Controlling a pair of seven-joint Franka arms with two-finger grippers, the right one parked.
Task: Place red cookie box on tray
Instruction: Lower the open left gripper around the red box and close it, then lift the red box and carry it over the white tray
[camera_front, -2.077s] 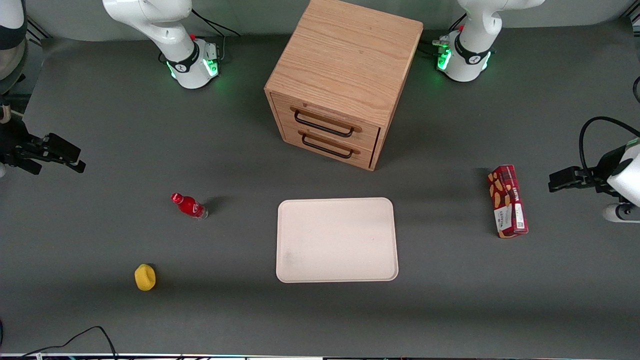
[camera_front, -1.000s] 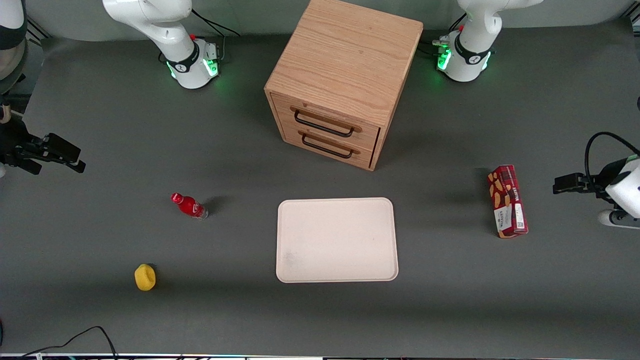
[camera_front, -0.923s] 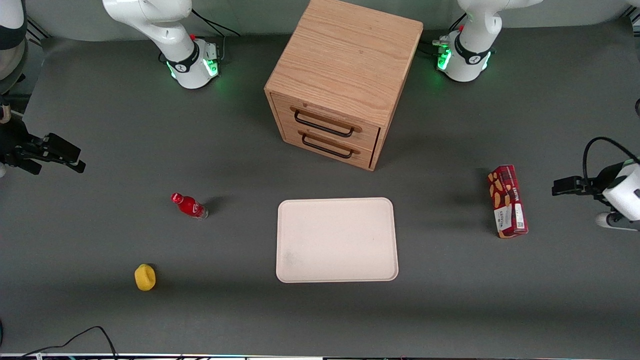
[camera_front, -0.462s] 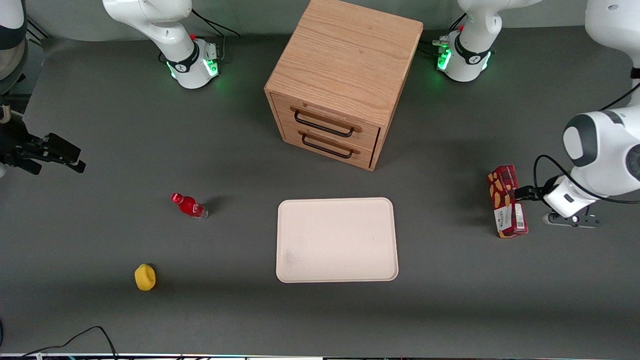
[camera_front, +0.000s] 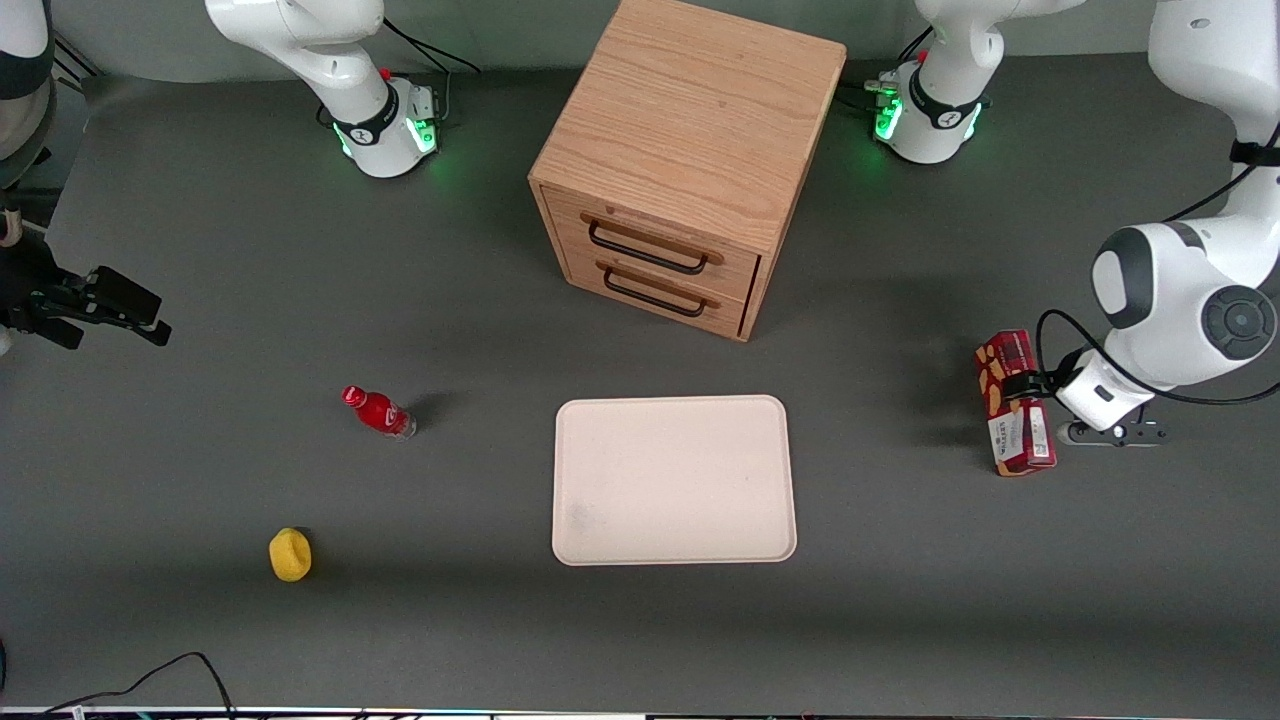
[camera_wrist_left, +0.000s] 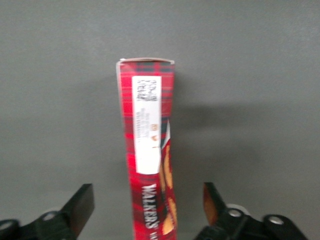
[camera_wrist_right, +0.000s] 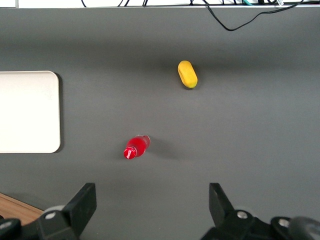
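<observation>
The end effector (camera_wrist_left: 149, 210) hangs over the red cookie box (camera_front: 1014, 415), fingers (camera_wrist_left: 80, 205) spread wide on either side; the box lies on the table (camera_front: 900, 600), well apart from the tray (camera_front: 674, 480).

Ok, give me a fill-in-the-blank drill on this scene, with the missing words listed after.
1. The left hand straddles the red cookie box with its fingers ____.
2. The cookie box lies on the ____, not on the tray.
3. The wooden cabinet has ____ drawers.
4. The small red bottle lies toward the ____ arm's end.

Missing: open; table; two; parked
</observation>
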